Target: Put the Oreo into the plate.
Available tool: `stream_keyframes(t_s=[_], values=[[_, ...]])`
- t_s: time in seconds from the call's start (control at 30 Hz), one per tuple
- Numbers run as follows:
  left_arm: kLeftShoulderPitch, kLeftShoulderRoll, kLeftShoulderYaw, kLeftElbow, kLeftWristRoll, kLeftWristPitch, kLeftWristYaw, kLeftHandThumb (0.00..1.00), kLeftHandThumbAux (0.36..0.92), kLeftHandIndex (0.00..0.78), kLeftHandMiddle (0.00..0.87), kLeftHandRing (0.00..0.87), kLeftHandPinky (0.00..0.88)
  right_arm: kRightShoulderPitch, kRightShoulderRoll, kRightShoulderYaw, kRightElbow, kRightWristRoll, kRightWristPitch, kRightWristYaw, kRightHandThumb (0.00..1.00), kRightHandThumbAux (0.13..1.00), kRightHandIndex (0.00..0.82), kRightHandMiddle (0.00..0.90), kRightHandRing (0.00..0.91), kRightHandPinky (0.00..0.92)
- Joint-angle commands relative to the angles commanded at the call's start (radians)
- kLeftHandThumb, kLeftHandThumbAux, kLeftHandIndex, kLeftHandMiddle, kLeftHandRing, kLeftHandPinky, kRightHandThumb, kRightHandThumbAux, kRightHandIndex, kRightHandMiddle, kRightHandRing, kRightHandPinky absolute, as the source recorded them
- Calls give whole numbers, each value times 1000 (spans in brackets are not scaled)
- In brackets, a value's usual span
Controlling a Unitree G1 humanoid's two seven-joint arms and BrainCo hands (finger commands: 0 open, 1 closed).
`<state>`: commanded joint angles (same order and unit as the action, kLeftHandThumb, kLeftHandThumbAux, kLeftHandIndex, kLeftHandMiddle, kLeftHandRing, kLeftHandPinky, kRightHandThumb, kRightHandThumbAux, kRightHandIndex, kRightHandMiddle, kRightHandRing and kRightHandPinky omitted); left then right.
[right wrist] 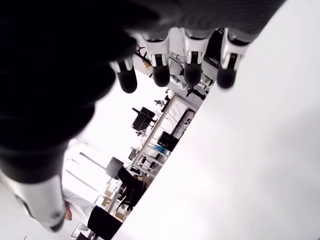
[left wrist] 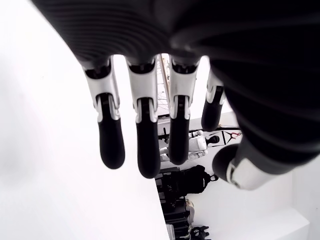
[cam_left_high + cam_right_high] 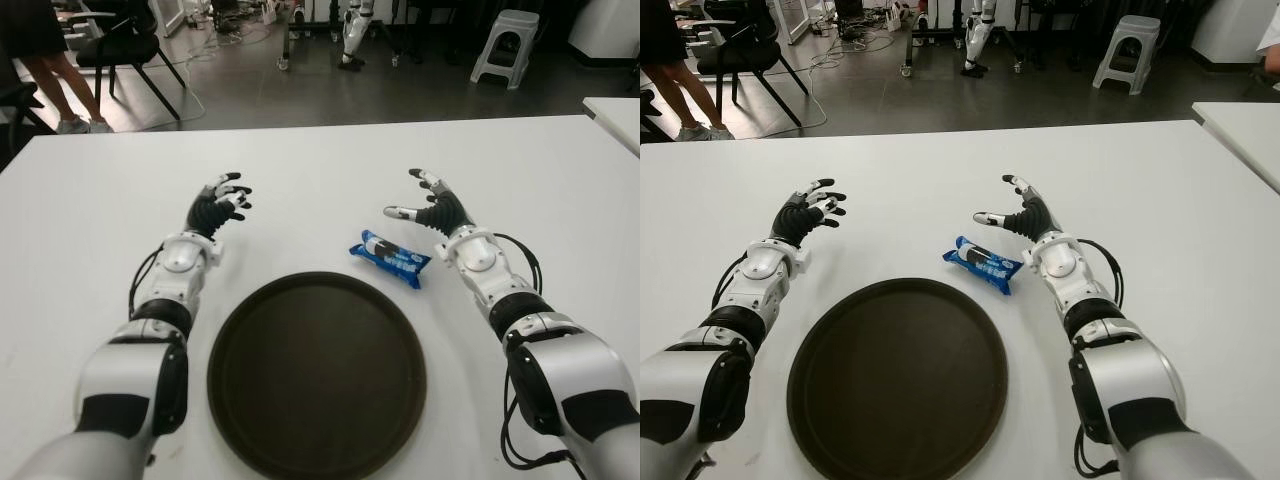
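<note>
A big white table (image 3: 330, 160) fills most of the head views, from the middle of the frame down to the bottom edge. Past its far edge, along the top of the frame, there is a dark grey floor (image 3: 400, 85).

The next biggest thing is a round dark brown plate (image 3: 316, 373). It lies flat on the table in the lower middle of the frame, between the robot's two arms. Nothing is in it.

In the upper left corner stands a black chair (image 3: 125, 45), and a person's legs (image 3: 55, 85) show just beside it. In the upper right, a small grey plastic stool (image 3: 505, 45) stands on the floor.

The robot's left hand (image 3: 220, 203) is left of centre, up and to the left of the plate, over the bare table. Its black-tipped fingers (image 2: 142, 145) are loose and a little apart, and they hold nothing.

The right hand (image 3: 430, 208) is right of centre. Its fingers (image 1: 192, 72) are spread open, with the thumb sticking out to the side, and they hold nothing either.

The smallest thing is the small blue Oreo cookie packet (image 3: 390, 258). It lies on the table just past the plate's upper right rim. It is just below and to the left of the right hand, and the hand is not touching it.
</note>
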<state>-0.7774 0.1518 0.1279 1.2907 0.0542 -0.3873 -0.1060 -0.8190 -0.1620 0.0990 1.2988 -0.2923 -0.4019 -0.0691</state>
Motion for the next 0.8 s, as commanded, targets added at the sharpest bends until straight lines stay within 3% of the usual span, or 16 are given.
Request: stream_keyframes(t_s=[0.23,0.4,0.53,0.63,0.8], values=[[0,-1,0,-1,0,-2,2,246,617,183,321,378,436,-12,-23,103,-48,-110,24,-55,0,583,0,0,0,0],[-1,-2,1,0,0,1,6,250,616,185,319,373,425,0,-35,169,-171,-174,70,-48,0,578,0,0,0,0],[-1,-2,2,1,-1,3,7,258,620,186,318,369,418,54,-53,203,-372,-208,145,3,0,563,0,0,0,0],[-2,-2,4,2,-3,4,1,262,623,187,322,376,426,126,-79,241,-573,-265,208,41,0,549,0,0,0,0],[-1,-2,5,2,-5,3,-4,254,620,183,321,376,423,164,-102,265,-690,-306,262,74,0,534,0,0,0,0]])
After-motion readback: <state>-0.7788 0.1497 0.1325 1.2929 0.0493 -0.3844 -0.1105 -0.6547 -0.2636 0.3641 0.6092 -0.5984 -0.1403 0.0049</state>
